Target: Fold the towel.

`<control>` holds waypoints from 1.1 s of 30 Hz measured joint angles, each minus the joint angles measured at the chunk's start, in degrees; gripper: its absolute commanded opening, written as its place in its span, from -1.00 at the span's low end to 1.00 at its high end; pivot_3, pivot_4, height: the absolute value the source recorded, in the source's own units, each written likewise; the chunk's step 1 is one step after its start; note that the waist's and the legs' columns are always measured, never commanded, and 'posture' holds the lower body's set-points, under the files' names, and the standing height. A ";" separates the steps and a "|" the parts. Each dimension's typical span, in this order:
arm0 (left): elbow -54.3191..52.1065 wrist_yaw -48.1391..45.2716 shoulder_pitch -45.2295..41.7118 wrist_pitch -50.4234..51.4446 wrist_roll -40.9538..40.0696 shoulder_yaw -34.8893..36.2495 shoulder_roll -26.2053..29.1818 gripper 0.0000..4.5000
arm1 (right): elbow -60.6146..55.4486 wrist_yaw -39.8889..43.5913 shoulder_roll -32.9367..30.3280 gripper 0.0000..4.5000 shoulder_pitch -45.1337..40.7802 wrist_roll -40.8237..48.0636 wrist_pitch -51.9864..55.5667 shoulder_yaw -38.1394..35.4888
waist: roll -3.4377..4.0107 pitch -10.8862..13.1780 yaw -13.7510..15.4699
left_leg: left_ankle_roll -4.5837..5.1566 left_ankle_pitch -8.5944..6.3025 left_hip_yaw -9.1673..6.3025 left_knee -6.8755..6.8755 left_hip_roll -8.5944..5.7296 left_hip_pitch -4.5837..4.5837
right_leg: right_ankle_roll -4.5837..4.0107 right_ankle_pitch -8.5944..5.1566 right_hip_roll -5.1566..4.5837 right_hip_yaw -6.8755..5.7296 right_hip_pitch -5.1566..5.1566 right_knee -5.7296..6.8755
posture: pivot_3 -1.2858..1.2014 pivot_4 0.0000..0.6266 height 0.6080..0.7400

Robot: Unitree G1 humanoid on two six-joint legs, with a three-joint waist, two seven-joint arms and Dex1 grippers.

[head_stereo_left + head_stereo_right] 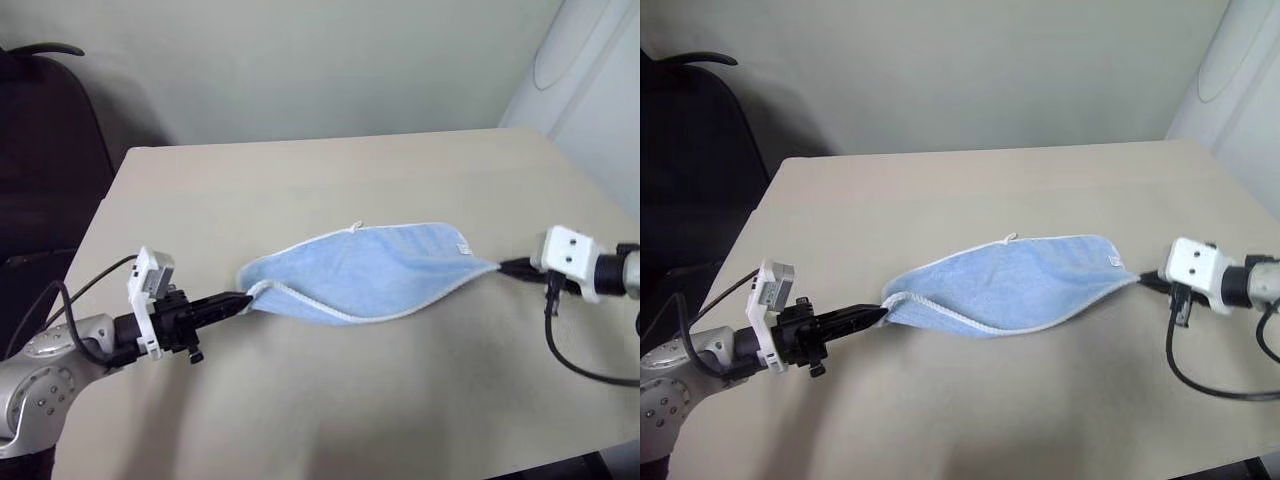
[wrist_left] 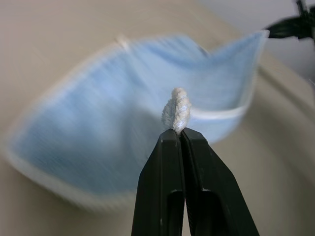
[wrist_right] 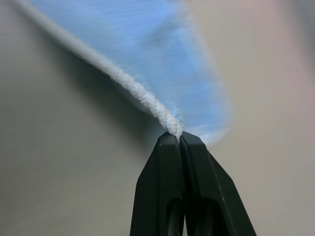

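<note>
The towel is a light-blue terry cloth with white stitched edging, stretched between my two grippers over the beige table. It sags in the middle, its far part resting on the table, and a small white loop tag sticks up at its back edge. My left gripper is shut on the towel's left corner; the white edging bunches above its fingertips in the left wrist view. My right gripper is shut on the right corner, the edging running away from its tips.
A dark chair stands off the table's left back corner. A pale wall runs behind the table, and a white rounded object stands at the back right. Black cables hang from both wrists near the table's front edge.
</note>
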 measured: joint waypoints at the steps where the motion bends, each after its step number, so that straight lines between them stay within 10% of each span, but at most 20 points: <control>1: 2.67 2.18 -2.31 -0.20 0.77 0.15 -0.16 -0.97 | 3.10 -0.45 0.79 -1.00 -3.42 -1.74 -1.52 1.73 | -0.01 -0.01 0.14 | 0.13 -0.08 -0.01 0.01 0.06 0.00 | 0.08 0.08 0.00 -0.08 -0.15 0.03 | 0.03 -0.52 0.92; 11: 21.99 6.96 -13.73 -8.36 16.30 -10.36 -1.30 -0.97 | 44.76 -9.21 15.01 -1.00 -31.19 -19.93 -18.94 17.98 | 0.05 -0.04 -0.11 | 0.16 -0.18 0.02 -0.14 0.13 -1.27 | 0.92 0.32 0.01 -0.07 -1.74 0.55 | 0.03 -0.52 0.92; 17: 23.13 3.08 -11.14 -12.18 22.47 -15.63 -0.87 -0.22 | 57.47 -16.74 17.91 -0.26 -33.71 -26.79 -25.02 21.93 | 0.06 -0.03 -0.01 | 0.15 -0.17 0.01 -0.20 0.14 -1.41 | 0.89 0.32 -0.08 -0.11 -1.76 0.42 | 0.03 -0.52 0.92; 23: 21.74 2.94 -9.51 -14.26 24.66 -15.39 -0.71 0.71 | 59.13 -26.30 15.49 0.63 -34.39 -31.25 -31.12 22.52 | 0.09 -0.02 -0.44 | 0.19 -0.19 0.03 -0.13 0.15 -1.28 | 0.73 0.36 -0.09 -0.12 -1.74 0.75 | 0.03 -0.52 0.92; 33: 23.96 11.05 -9.96 -16.74 27.48 -9.88 -3.72 0.73 | 40.23 -20.31 13.60 0.80 -19.91 -7.81 -8.36 1.48 | 0.05 -0.04 -0.50 | 0.13 -0.13 0.10 0.02 0.14 -1.13 | 0.15 0.15 -0.09 -0.10 -1.48 0.72 | 0.03 -0.52 0.92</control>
